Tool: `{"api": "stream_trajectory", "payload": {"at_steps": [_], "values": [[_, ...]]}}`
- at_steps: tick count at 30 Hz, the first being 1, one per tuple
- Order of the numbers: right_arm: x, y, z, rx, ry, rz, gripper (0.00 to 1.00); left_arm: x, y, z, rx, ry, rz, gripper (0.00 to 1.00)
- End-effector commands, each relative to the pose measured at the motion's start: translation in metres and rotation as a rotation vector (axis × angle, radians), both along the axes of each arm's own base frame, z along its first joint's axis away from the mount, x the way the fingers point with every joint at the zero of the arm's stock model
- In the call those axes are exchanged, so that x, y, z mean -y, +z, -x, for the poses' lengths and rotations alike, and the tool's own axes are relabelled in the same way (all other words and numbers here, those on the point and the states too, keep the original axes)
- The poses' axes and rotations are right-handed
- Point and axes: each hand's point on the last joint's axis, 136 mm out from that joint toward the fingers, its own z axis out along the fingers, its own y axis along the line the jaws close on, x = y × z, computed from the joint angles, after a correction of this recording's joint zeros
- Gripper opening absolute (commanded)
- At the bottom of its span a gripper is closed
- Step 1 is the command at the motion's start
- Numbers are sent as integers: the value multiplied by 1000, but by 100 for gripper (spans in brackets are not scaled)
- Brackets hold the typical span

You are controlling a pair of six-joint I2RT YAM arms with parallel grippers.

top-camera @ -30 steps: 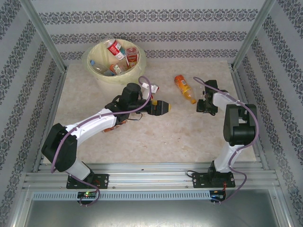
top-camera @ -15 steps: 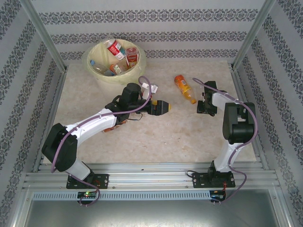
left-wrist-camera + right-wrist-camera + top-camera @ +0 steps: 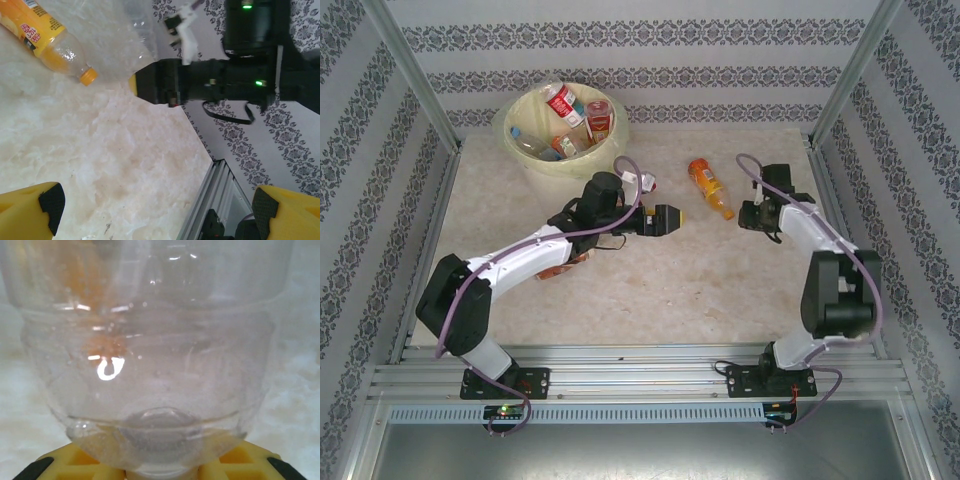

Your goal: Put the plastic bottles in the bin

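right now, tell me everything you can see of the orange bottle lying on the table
The orange bottle is small, of clear plastic, with an orange-yellow label printed in red, an orange-tinted shoulder and an orange cap, screwed on. It lies on its side on the pale marbled table, right of the bin, cap pointing near-right. Nothing but the table visibly touches it.

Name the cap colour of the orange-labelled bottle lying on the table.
Orange: the cap shows clearest in the left wrist view.
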Motion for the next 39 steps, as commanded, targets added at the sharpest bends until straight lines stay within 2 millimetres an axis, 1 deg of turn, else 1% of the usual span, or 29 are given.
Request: {"api": "stream_trajectory", "payload": {"at_steps": [1,5,7,9,13,17,24,28,30,34,38,39], "values": [[-40,42,0,129,104,-186,33,4,34,-15,58,19,82,97],[-81,89,9,245,232,-359,33,5,55,-25,102,0,135,97],[-101,109,17,277,309,-426,34,5,68,-28,142,-12,148,98],[-119,124,26,293,380,-466,34,4,77,-33,169,-16,148,97],[-151,144,43,318,496,-522,35,-4,99,-48,236,4,149,95],[-177,153,58,317,594,-553,35,-12,111,-60,258,1,115,95],[-204,163,75,318,702,-603,36,-20,117,-71,247,-20,133,96],[-211,169,81,323,737,-644,36,-19,116,-69,243,-55,141,95],[-213,174,83,329,753,-666,36,-19,112,-68,236,-66,137,95],[-219,180,90,331,792,-717,36,-23,110,-68,235,-70,141,95],[-226,183,101,311,856,-786,37,-25,118,-68,229,-88,195,91],[-228,183,103,305,868,-796,37,-26,121,-69,228,-92,214,89]]}}
